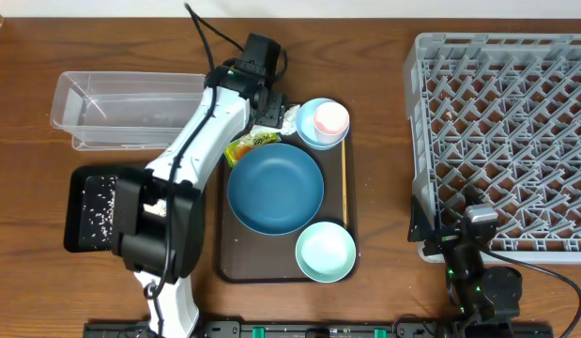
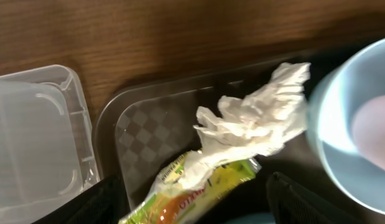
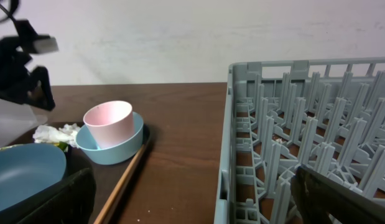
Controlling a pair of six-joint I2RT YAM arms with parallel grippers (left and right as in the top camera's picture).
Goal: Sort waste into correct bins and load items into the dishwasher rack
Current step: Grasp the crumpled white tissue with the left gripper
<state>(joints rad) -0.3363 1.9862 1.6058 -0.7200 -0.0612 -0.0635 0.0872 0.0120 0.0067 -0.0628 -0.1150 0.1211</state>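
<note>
My left gripper (image 1: 268,117) is open over the back left corner of the brown tray (image 1: 224,246), its fingers (image 2: 192,205) either side of the yellow-green wrapper (image 2: 198,190). The crumpled white tissue (image 2: 257,121) lies on the wrapper's far end, next to the small light-blue bowl (image 1: 318,124) holding the pink-white cup (image 1: 331,117). The dark-blue dish (image 1: 275,187) and mint bowl (image 1: 325,251) sit on the tray. The wooden stick (image 1: 344,188) lies along its right edge. White grains lie in the black tray (image 1: 93,210). The clear tub (image 1: 130,108) is empty. My right gripper (image 3: 192,199) is open by the grey rack (image 1: 506,141).
The left arm (image 1: 191,160) stretches from the front edge across the black tray to the brown tray's back. The right arm base (image 1: 478,272) sits at the rack's front left corner. Bare wood (image 1: 379,188) lies between the brown tray and the rack.
</note>
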